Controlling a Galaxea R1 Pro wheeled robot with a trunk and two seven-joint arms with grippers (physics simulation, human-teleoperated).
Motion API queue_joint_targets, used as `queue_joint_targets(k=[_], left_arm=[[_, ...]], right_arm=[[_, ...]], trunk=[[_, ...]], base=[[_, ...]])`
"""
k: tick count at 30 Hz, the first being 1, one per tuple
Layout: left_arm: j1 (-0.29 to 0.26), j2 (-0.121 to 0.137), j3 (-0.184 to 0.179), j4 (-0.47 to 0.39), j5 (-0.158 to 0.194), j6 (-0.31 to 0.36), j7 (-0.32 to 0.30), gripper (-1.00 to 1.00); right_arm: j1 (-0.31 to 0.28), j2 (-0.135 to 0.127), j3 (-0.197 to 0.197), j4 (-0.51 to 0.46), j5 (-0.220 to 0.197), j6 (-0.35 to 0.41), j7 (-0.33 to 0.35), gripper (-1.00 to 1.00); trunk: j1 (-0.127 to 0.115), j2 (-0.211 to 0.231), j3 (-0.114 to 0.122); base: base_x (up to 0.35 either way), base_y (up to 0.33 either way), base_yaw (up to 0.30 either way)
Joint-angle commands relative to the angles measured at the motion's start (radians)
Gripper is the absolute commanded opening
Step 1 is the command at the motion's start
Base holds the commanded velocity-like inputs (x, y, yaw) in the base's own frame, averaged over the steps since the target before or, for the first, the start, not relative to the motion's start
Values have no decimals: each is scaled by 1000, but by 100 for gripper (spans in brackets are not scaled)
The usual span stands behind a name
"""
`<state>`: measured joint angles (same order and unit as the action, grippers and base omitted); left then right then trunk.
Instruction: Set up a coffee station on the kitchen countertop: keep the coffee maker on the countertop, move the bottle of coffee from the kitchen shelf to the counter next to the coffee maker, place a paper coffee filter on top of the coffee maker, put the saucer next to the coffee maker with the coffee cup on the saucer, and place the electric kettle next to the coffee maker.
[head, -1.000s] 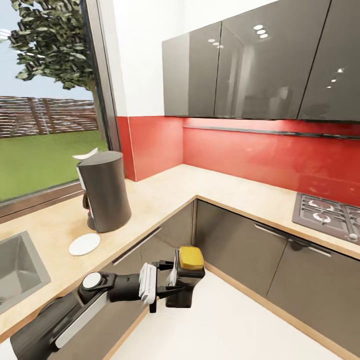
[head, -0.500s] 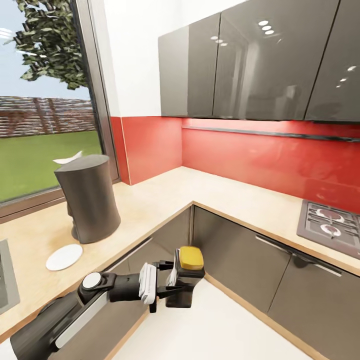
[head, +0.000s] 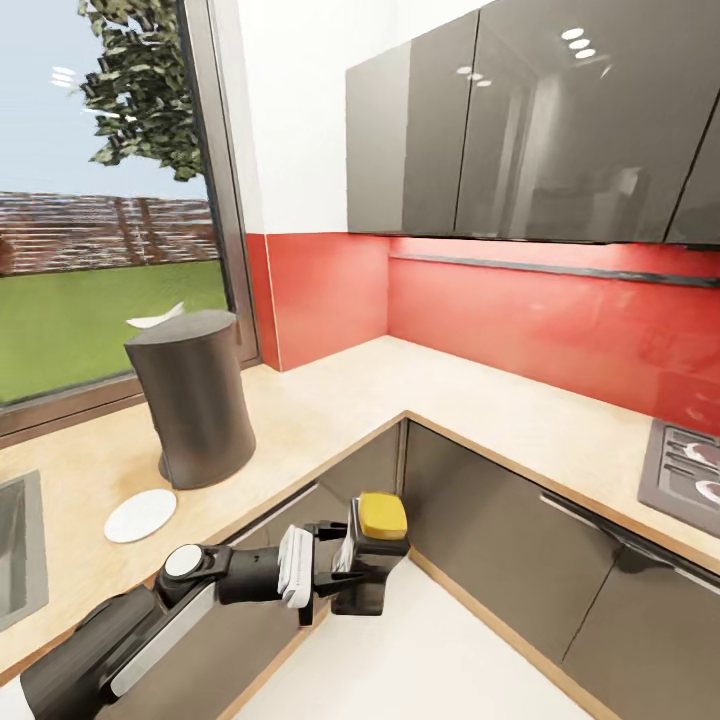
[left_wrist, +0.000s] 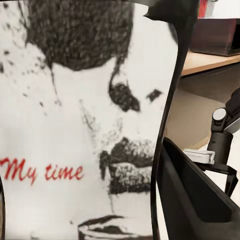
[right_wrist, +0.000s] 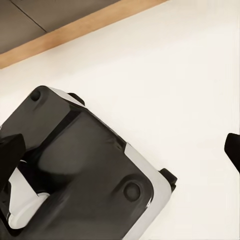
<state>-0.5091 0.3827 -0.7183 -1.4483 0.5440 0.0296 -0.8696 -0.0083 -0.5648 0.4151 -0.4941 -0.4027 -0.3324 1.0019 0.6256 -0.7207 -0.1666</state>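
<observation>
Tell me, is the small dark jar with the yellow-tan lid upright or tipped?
Upright: the small dark jar has its yellow-tan lid on top, held in the left gripper.

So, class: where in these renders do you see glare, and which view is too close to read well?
Head view: ceiling lights glare as white spots on the glossy upper cabinets. Left wrist view: the bottle of coffee is so close that its label looks grainy and soft. Right wrist view: flat, even light on the pale floor.

Glossy grey wall cupboards hung above a red splashback; a hob sat at the right edge.
</observation>
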Motion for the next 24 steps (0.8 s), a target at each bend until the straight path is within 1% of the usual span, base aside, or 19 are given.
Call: queue_joint_targets(k=[1, 6, 13, 24], left_arm=[[-2, 1, -3, 0, 7, 1, -2, -100], [-2, 1, -3, 0, 7, 1, -2, -100], [-2, 1, -3, 0, 7, 0, -2, -100], [-2, 1, -3, 0, 7, 0, -2, -100]], right_arm=[[-1, -1, 7, 0, -7, -5, -1, 100], [-1, -1, 7, 0, -7, -5, -1, 100], [-1, -1, 7, 0, -7, -5, -2, 100], [-1, -1, 7, 2, -5, -6, -5, 100]], trunk=[[1, -1, -2], [1, -1, -2], [1, -1, -2], [1, -1, -2]], base=[[252, -201, 151], [186, -148, 214], [32, -61, 235], [73, -266, 26]])
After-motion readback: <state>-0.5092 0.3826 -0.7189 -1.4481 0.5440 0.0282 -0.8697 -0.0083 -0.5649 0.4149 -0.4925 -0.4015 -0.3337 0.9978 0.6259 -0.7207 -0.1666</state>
